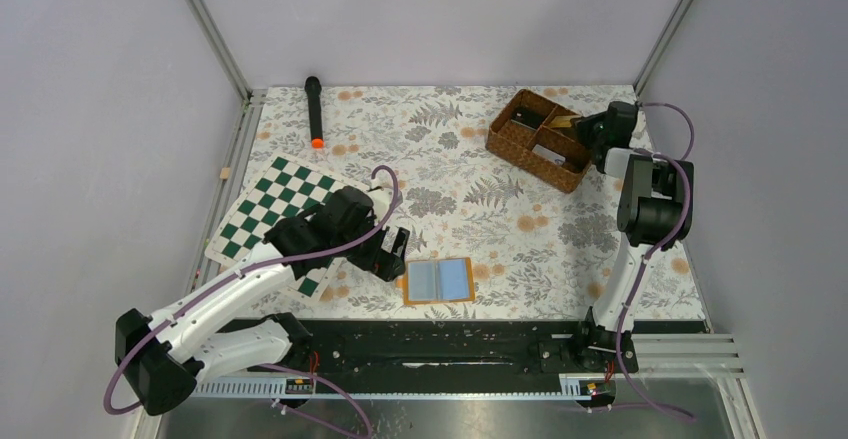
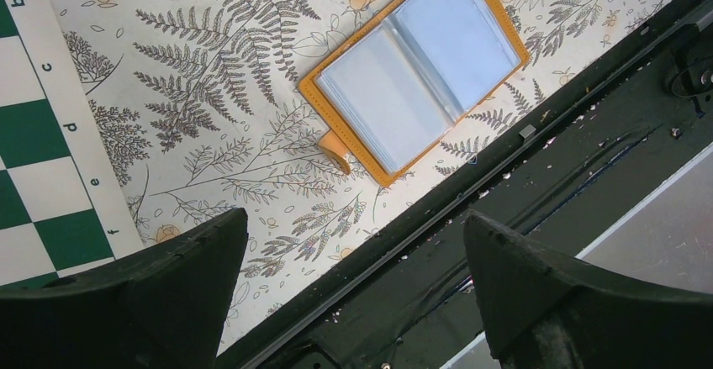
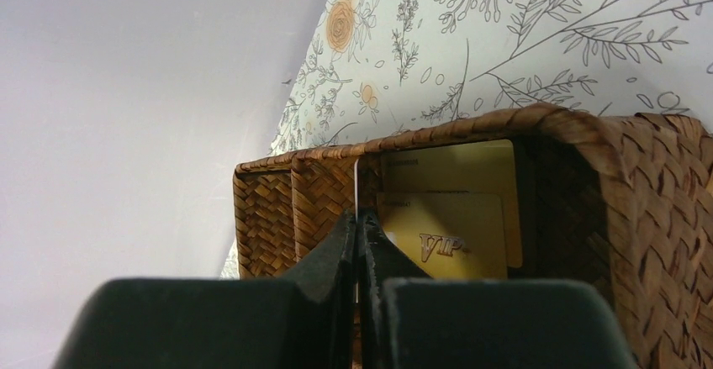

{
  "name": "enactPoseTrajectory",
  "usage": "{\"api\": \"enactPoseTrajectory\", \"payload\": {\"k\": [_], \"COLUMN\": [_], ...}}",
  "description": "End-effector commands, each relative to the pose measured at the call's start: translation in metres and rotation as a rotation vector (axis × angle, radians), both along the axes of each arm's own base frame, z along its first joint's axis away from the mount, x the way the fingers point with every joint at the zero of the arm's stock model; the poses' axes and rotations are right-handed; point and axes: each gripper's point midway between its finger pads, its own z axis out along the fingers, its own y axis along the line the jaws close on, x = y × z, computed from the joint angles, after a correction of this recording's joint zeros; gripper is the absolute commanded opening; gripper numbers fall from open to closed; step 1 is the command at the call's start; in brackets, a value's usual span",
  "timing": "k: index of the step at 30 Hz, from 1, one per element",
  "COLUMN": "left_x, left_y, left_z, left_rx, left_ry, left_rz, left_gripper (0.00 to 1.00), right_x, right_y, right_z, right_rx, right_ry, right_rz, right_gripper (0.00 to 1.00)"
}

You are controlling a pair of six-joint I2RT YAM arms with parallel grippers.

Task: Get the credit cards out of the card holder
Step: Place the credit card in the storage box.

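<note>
1. The card holder [image 1: 438, 281] lies open and flat on the table [image 1: 470, 174] near its front edge. Both inner halves show pale blue-grey, and we cannot tell whether that is a card or bare sleeve
2. Our left gripper [image 1: 395, 255] hangs just beside the holder's left edge, jaws spread wide and empty
3. Our right gripper [image 3: 359, 218] is clenched at the wicker basket [image 3: 588, 184], well apart from the holder. It pinches what looks like a thin pale card [image 3: 356, 180] seen edge-on, and a beige card [image 3: 446, 236] marked VIP already stands in that compartment
4. We judge the cards light, stiff, thin and slick, best nipped by a free short edge with the fingers flat on both faces
5. The holder looks light and floppy, so we expect it to slide or lift with any pull unless one half is pinned down
</note>
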Motion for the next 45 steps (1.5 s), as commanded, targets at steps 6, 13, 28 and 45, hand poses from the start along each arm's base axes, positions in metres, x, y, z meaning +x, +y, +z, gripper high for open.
{"api": "enactPoseTrajectory", "payload": {"k": [6,13,28,45], "left_x": [0.005,0.004,0.003,0.002], "left_y": [-0.009,-0.011,-0.011,-0.010], "left_z": [0.008,0.006,0.004,0.006], "left_rx": [-0.029,-0.029,-0.029,-0.035], "left_ry": [-0.016,-0.002,0.007,0.003], "left_rz": [-0.022,-0.030,-0.034,-0.032], "left_gripper": [0.99,0.99,0.99,0.99], "right_x": [0.011,0.014,0.013,0.010], "right_y": [0.007,0.009,0.009,0.002], "right_z": [0.027,0.028,0.011,0.022], "right_rx": [-0.052,-0.059,-0.079,-0.154], "right_ry": [-0.032,-0.022,0.046,0.126], "right_rz": [0.107,0.134,0.156,0.177], "right_gripper": [0.00,0.00,0.17,0.43]}}
